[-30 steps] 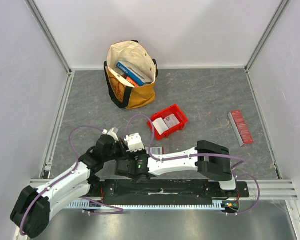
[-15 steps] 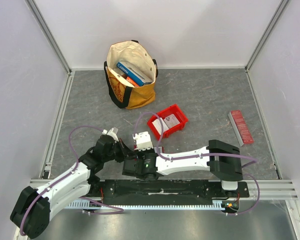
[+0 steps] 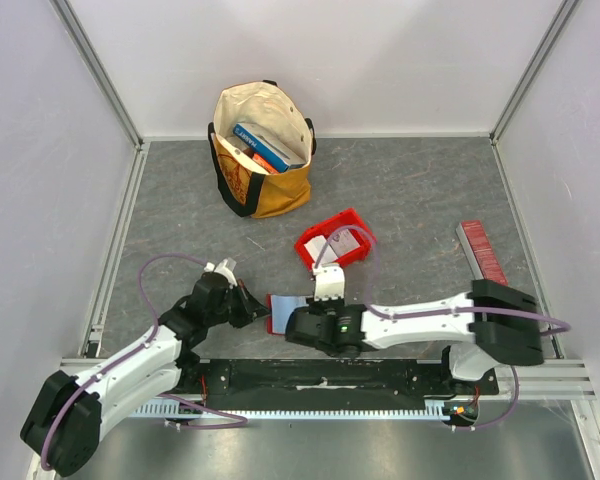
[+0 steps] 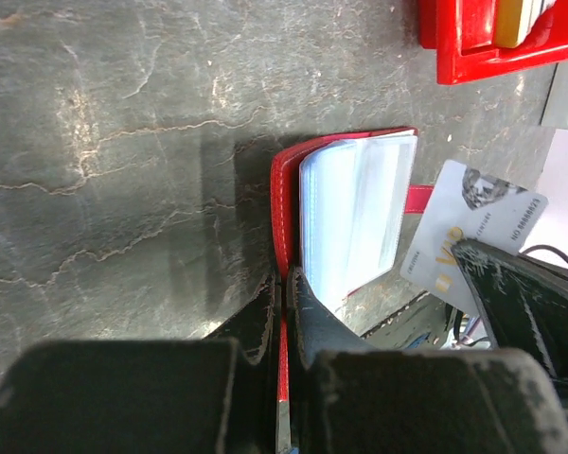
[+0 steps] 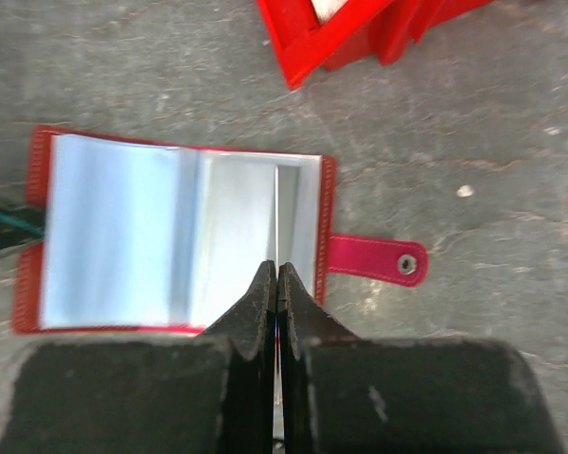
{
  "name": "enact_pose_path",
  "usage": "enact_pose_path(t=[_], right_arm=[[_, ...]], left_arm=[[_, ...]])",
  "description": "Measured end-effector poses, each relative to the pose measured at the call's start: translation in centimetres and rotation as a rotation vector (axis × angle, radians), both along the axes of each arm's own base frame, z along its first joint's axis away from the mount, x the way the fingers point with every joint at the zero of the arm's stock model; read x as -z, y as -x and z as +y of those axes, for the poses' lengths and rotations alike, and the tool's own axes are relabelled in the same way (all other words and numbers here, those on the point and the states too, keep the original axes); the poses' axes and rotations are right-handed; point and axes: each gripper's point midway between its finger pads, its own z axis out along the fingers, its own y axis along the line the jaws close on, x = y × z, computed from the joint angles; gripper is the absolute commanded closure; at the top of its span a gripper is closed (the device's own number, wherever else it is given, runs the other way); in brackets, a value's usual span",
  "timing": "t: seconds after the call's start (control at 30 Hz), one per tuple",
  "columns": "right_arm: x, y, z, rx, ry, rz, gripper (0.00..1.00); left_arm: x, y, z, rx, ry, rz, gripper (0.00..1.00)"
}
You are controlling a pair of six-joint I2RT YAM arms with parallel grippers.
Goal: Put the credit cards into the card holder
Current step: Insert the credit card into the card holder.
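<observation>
Wallet (image 5: 123,227) is lying open flat on the grey table (image 3: 410,180), near the front edge just ahead of the two arm bases, with the pale plastic slots facing up and the little snap tab (image 5: 374,257) sticking out on the side toward the right arm. The left gripper (image 4: 284,284) is clamped tight on the red cover edge at the wallet's left end, so it's got that side pinned. The right gripper (image 5: 277,274) is squeezed closed on one card (image 4: 469,232) — white with a bit of yellow print — and from its own wrist camera the card shows edge-on, a thin pale line right over the slot half nearest the tab. Can't tell if the card's edge is actually inside a slot or only touching the plastic. The red bin (image 4: 483,64) sits just behind the wallet with the other cards (image 3: 342,243) in it. Further back there's a tote bag (image 3: 250,180) with books (image 3: 265,140) poking out, and a ridged red strip (image 3: 482,255) well off to the right.
</observation>
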Motion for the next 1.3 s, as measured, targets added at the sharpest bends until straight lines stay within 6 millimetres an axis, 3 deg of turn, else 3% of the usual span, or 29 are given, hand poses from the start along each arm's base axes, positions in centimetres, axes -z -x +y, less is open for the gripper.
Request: enact_pose_path(t=[0.1,0.23,0.5,0.7,1.07,1.3], right_arm=[[-0.4,0.4,0.7,-0.041,-0.176,0.056,1.0],[0.0,-0.8,1.3,-0.044,-0.39,0.117,1.0],[1.3,-0.4,3.7,-0.107,-0.574,0.196,1.0],[2.0,0.0,4.8,-0.117,-0.636,0.232,1.0],[3.1,0.4,3.8,-0.076,-0.679,0.25,1.0],[3.0,0.4,4.5,-0.084,-0.709,0.255,1.0]], left_arm=[[0.6,0.2,0.1,0.0,-0.01,0.016,0.98],[1.4,0.6,0.4,0.0,-0.024,0.039,0.98],[2.1,0.7,0.4,0.0,-0.034,0.055,0.98],[2.1,0.6,0.4,0.0,-0.033,0.054,0.98],[2.2,0.6,0.4,0.0,-0.032,0.053,0.98],[2.2,0.6,0.4,0.0,-0.032,0.053,0.98]])
